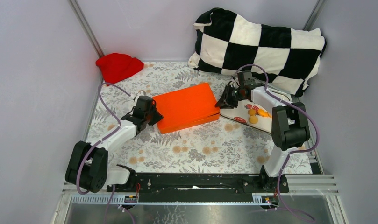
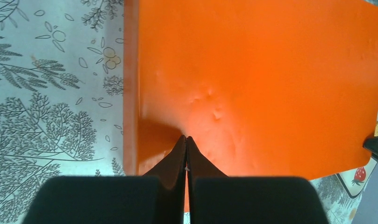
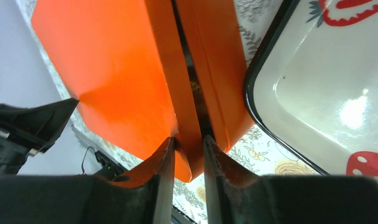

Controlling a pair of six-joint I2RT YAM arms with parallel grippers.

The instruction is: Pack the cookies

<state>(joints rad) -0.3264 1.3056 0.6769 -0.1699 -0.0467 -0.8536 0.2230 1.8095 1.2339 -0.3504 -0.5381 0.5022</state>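
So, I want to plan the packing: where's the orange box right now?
In the top view, the orange box lies mid-table, between the left claw and right claw, its right end beside the strawberry-print tray.

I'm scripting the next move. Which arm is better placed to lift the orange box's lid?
Right. The right gripper pinches the lid by its rim at the cracked seam; the left gripper is shut, tips only on its top.
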